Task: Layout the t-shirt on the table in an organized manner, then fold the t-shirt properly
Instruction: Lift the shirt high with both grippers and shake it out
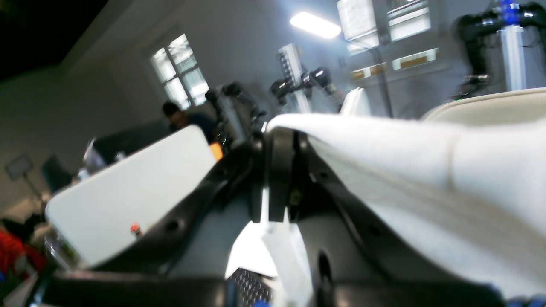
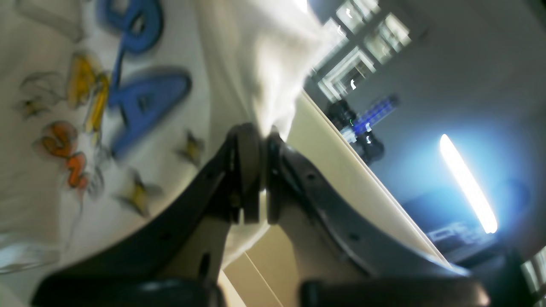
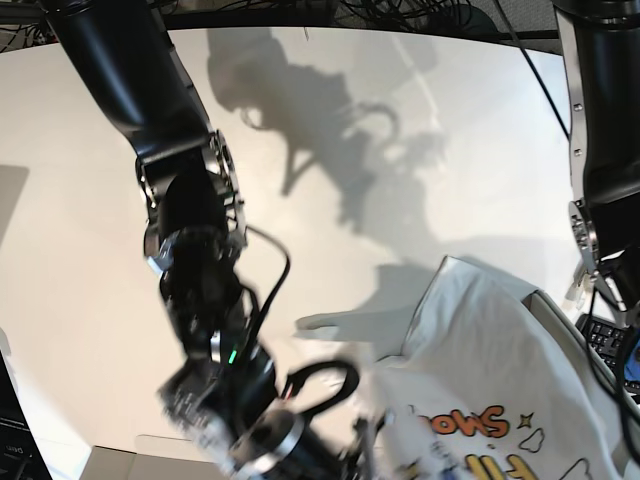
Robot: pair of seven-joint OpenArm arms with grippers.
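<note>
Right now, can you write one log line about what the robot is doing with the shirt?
stage: laying out | left fingers: shut on shirt | right fingers: shut on shirt | shirt: lifted, print showing | table: under shirt

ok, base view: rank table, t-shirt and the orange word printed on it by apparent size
1. table, fills most of the frame.
2. t-shirt, bunched at lower right, partly cut off by the frame edge.
3. orange word, a small patch on the shirt.
The shirt hangs nearer the camera, so it looks bigger than it would lying flat.

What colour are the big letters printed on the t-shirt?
Mostly blue, with smaller yellow and orange ones, on the white t-shirt. The right wrist view shows it best.
</note>
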